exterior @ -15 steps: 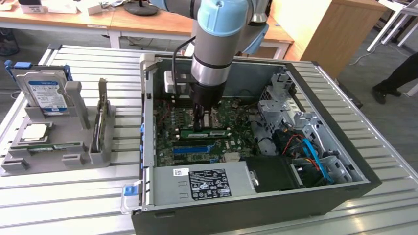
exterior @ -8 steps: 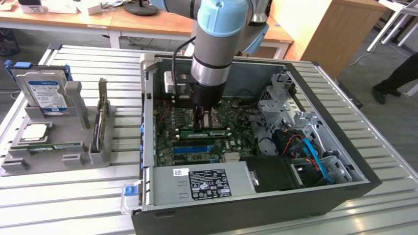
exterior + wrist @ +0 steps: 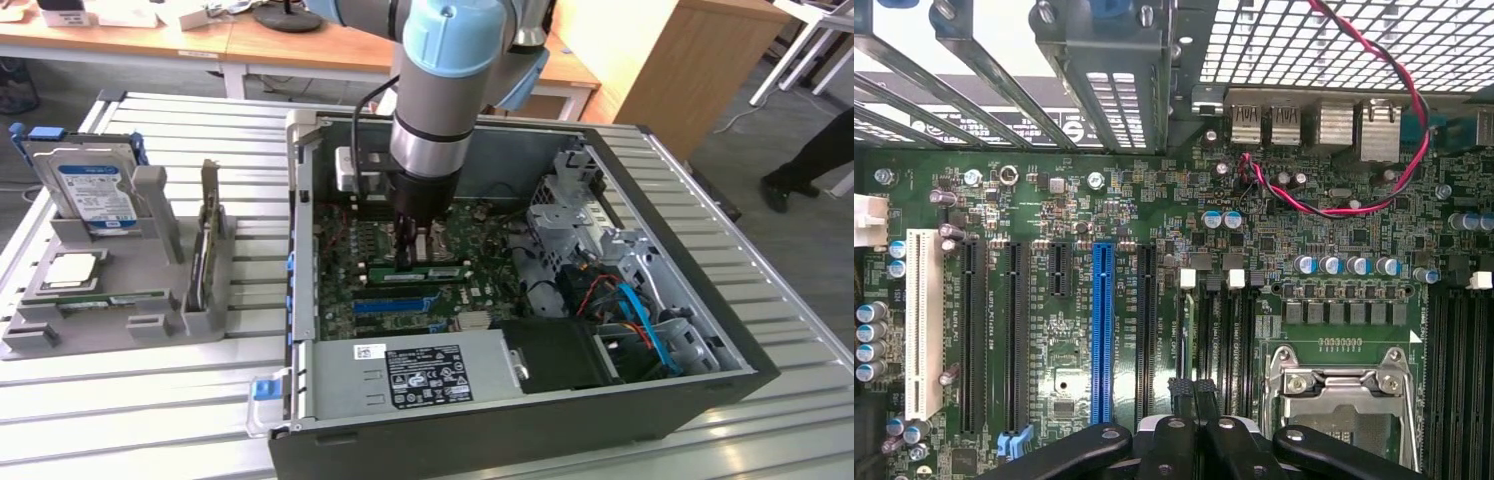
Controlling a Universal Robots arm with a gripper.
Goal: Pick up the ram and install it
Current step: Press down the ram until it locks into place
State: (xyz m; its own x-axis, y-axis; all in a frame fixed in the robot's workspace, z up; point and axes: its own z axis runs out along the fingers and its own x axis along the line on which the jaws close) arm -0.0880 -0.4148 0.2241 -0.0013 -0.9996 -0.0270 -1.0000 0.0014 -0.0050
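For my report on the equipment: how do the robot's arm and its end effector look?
The arm has a light blue joint cover above a silver-grey tube, with a black cable beside it. The end effector is black: a dark body, slim matte fingers and curved black links with small round screws.

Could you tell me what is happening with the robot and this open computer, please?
The robot arm reaches down into the open computer case, with its gripper shut just over the motherboard, at the memory slots beside the processor socket. A green stick that looks like the ram lies along the slots right under the fingertips; whether it is pressed home I cannot tell. A hard drive stands in the grey holder on the table beside the case.
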